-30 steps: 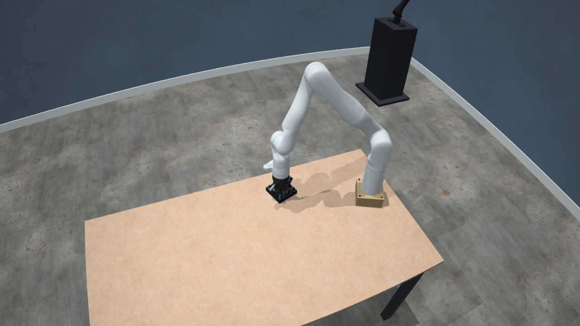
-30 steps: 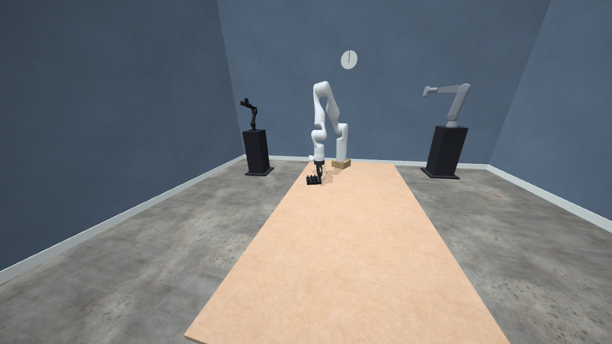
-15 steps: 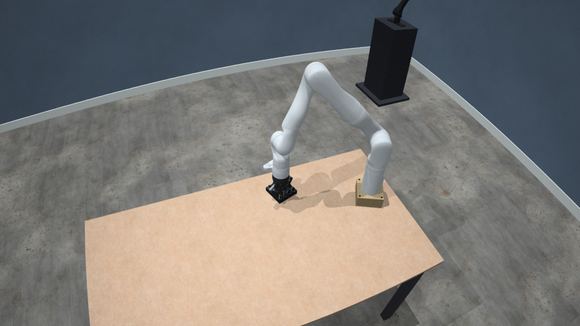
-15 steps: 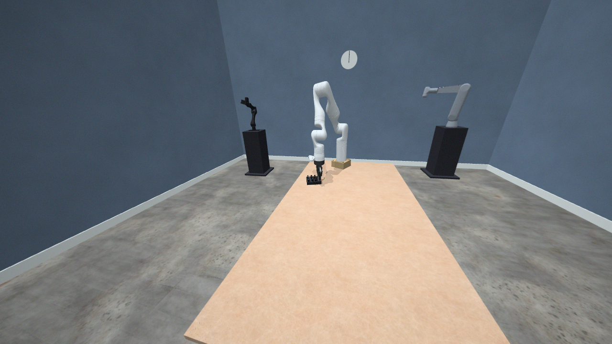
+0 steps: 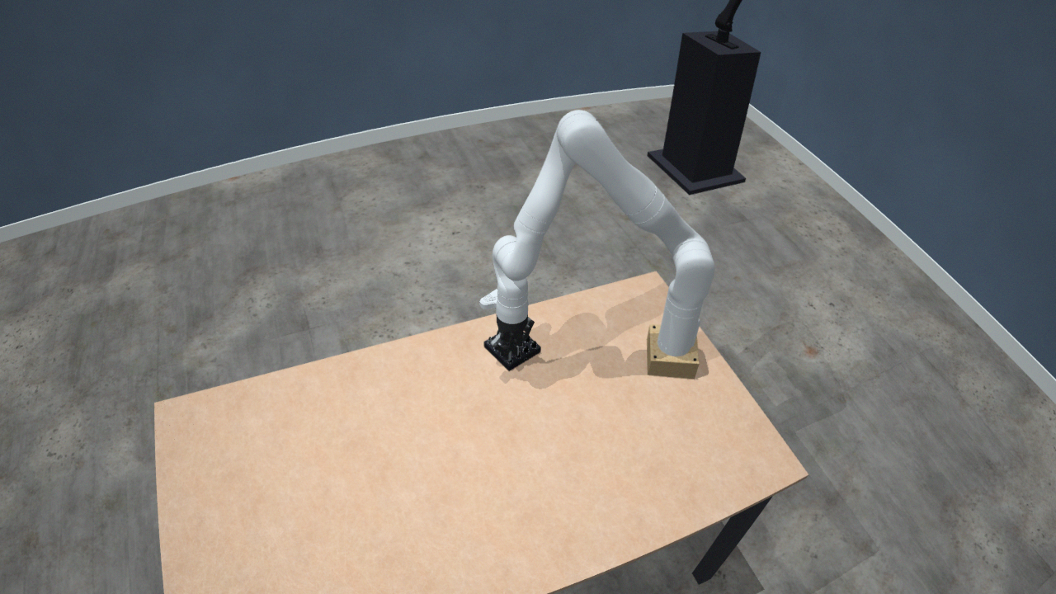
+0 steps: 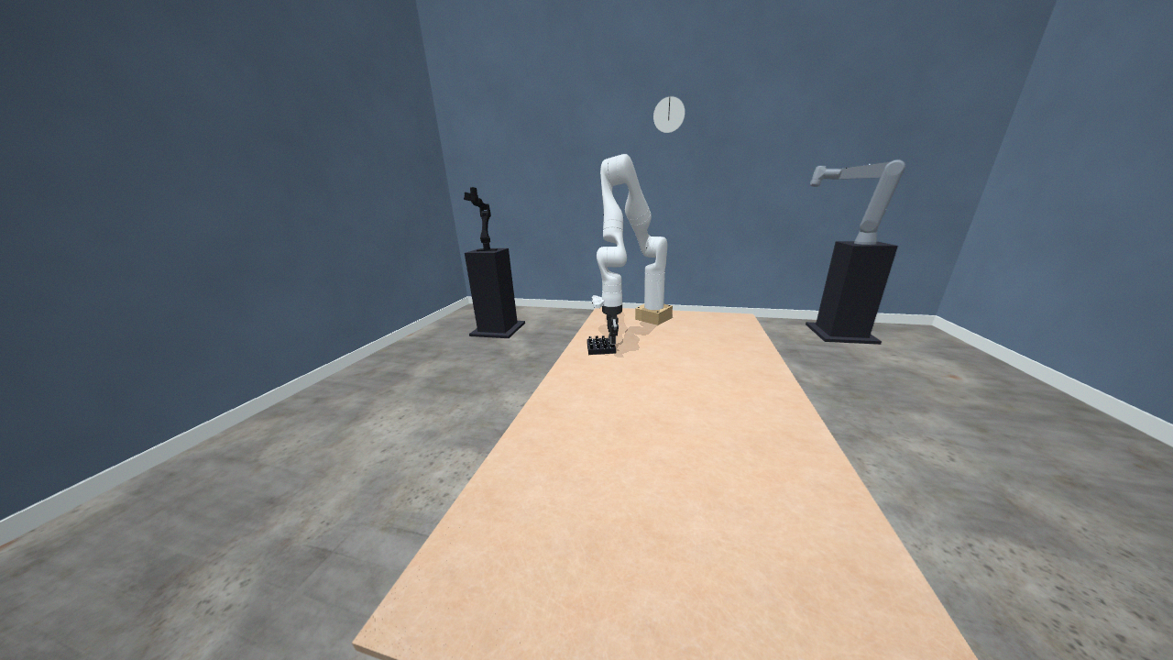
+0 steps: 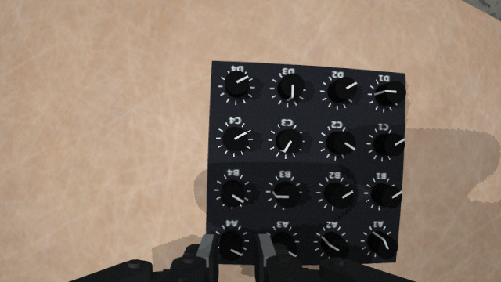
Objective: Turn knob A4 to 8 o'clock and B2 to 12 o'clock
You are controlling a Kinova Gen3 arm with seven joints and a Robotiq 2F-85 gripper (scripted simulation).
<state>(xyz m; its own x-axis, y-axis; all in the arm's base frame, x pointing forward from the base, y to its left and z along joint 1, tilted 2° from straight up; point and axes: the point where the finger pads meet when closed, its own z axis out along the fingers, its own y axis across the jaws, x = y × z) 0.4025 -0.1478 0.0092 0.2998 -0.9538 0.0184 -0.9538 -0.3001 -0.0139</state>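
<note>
We see a black square knob box [image 7: 309, 162] with sixteen black round knobs standing flat on a light tan wooden table [image 5: 443, 458], near the table's far edge and left of the arm's tan block base [image 5: 690, 367]. The white jointed robot arm [image 5: 546, 191] bends up and over from the base, wrist pointing straight down onto the box [image 5: 513, 354]. In the wrist view the printed names read upside down, so row A is at the bottom of the frame and row D at the top. The black two-finger gripper [image 7: 236, 246] sits at the bottom-left corner of the box, around knob A4 [image 7: 230, 244]. Its grey finger pads stand on either side of the knob. We see a dark gap between the knob and the right pad. The claw is parted and not squeezing; it holds nothing. A4's white line points to the lower right in the wrist view. Knob B2 [image 7: 338, 194] is one row up and two knobs to the right, untouched, with its line pointing right and slightly up in that view. The arm's shadow falls across the lower half of the box and the table to the right. In the exterior view the box [image 6: 601, 346] is at the table's left edge, the gripper over its right side. A tall black pedestal [image 5: 709, 110] stands on the grey floor behind the table.
</note>
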